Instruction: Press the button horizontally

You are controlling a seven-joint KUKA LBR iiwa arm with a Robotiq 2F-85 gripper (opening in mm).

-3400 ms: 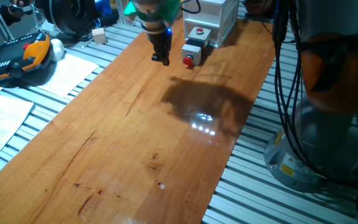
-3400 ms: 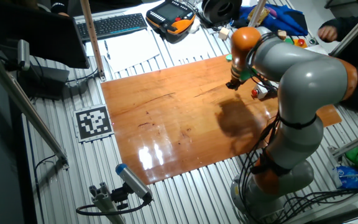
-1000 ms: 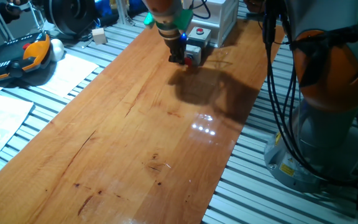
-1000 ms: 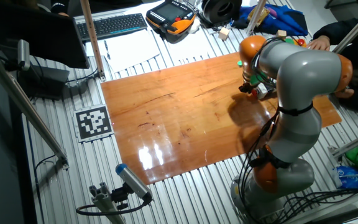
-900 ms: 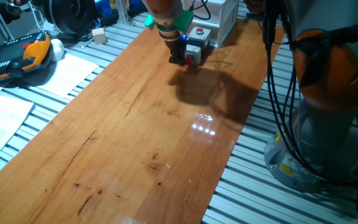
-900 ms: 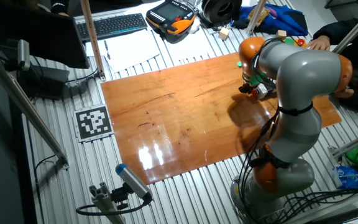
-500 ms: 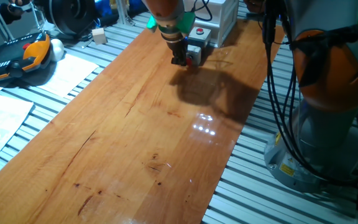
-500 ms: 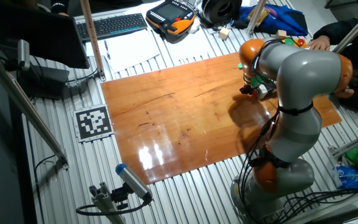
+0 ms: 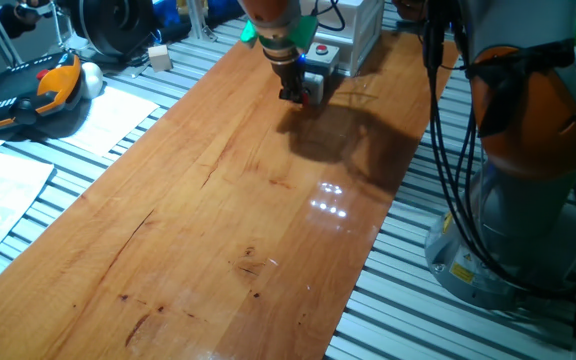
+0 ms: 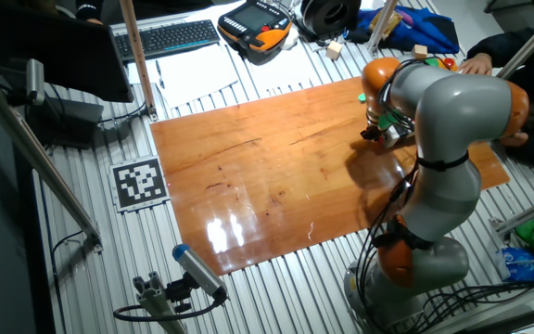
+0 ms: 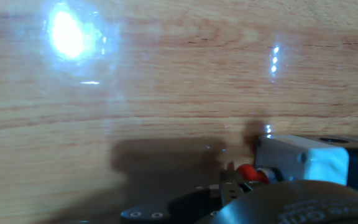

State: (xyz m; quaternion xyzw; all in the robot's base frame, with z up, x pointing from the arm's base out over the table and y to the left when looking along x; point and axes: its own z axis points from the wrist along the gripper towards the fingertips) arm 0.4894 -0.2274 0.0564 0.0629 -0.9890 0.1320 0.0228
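The button's small light-grey housing (image 9: 314, 79) sits at the far end of the wooden board (image 9: 218, 210). In the hand view the red cap (image 11: 251, 173) sticks out sideways from the housing (image 11: 303, 159). My gripper (image 9: 293, 93) is low over the board, right against the button's left side. It also shows in the other fixed view (image 10: 372, 134). In the hand view a dark fingertip (image 11: 229, 180) touches or nearly touches the red cap. No view shows a gap or contact between the fingertips.
An upward-facing red button (image 9: 321, 49) on a bigger grey housing stands just behind, before a white box (image 9: 356, 22). An orange-black teach pendant (image 9: 28, 92) and papers (image 9: 118, 115) lie left of the board. The robot base (image 9: 528, 200) is at the right.
The gripper has moved to the right along the board, from well left of the button to right against its red cap. The button's housing has not moved.
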